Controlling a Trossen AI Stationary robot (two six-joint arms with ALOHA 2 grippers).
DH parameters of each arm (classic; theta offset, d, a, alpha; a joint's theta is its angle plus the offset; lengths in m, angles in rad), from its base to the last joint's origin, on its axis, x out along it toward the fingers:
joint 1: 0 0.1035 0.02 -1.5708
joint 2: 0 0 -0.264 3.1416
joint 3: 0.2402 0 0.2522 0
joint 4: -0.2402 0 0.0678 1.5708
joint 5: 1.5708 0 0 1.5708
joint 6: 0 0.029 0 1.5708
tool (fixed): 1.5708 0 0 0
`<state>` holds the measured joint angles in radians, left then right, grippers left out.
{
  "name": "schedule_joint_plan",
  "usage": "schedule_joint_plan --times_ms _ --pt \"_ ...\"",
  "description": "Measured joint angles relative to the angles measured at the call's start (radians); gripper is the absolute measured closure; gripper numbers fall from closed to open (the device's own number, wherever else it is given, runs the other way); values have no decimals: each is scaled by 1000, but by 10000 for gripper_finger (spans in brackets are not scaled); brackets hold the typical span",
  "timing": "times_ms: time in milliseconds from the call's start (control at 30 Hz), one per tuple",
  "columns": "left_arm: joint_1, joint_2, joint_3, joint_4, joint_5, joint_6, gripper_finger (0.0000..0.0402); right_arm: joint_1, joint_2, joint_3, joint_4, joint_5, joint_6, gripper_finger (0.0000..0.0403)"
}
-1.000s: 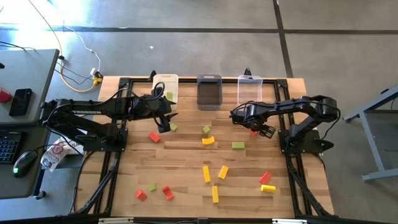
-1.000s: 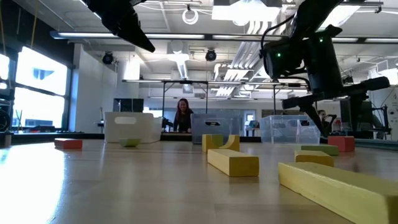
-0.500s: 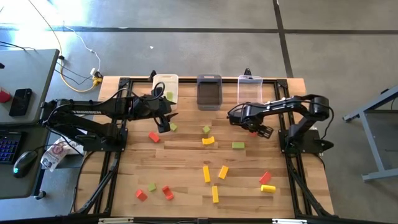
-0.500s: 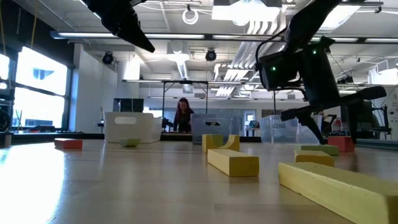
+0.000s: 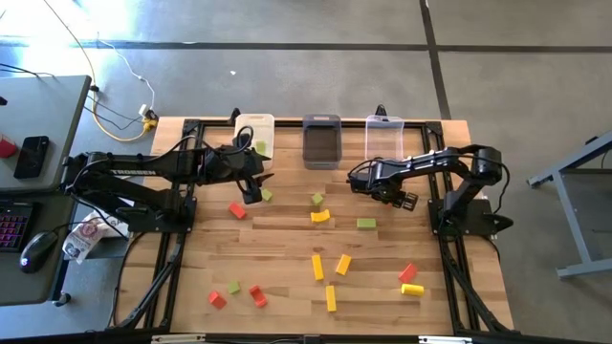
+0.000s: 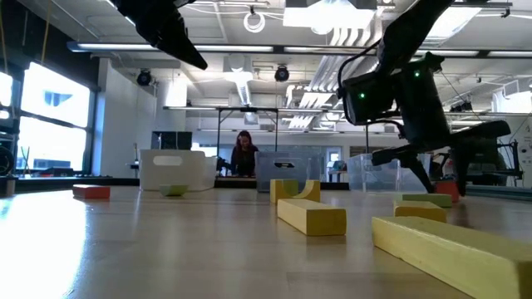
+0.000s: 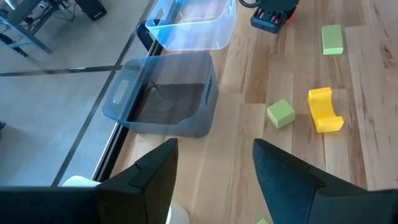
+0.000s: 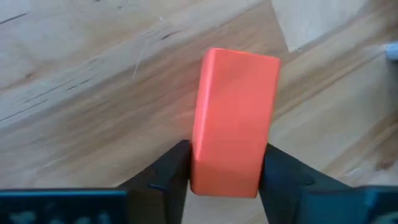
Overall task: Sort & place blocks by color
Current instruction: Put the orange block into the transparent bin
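Red, yellow and light green blocks lie scattered on the wooden table [image 5: 287, 239]. My right gripper [image 5: 394, 196] stands in front of the clear bin [image 5: 384, 137], shut on a red block [image 8: 233, 118]. That block also shows in the low view [image 6: 445, 189]. My left gripper [image 5: 253, 194] hangs open in the air near the white bin [image 5: 254, 134], holding nothing. A green block [image 5: 267, 195] lies right beside it. In the left wrist view its fingers [image 7: 155, 180] frame bare table. My right gripper pinches the red block between its two fingers, one on each long side [image 8: 199, 165], at the end nearest the wrist camera. The fingers come from above, pointing steeply down and set across the block. The block lies on the table.
A yellow arch [image 5: 320, 216] and two green blocks [image 5: 316, 199] [image 5: 366, 224] lie mid-table. Yellow bars [image 5: 317, 267] and red blocks [image 5: 407, 272] lie toward the near edge. One green block [image 5: 260, 146] lies in the white bin. The dark grey bin [image 5: 321, 141] stands between the other two.
My right gripper has sunk toward the table and shifted a little toward the table's left edge, over the red block. Its fingers have drawn in and taken hold of that block. The block lies where it was.
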<state>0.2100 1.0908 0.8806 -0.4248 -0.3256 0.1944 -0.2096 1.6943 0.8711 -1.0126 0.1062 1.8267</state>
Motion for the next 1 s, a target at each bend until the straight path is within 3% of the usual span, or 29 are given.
schedule_joint_plan --times_ms 100,633,1000 --pt "0 0 0 0 0 0 206 0 0 -2 -10 6 -22 291" --pt "0 17 0 -40 0 -10 206 58 1 0 -11 20 -286 291" --pt "0 24 0 -124 -27 -137 206 113 3 149 1 124 -519 291"
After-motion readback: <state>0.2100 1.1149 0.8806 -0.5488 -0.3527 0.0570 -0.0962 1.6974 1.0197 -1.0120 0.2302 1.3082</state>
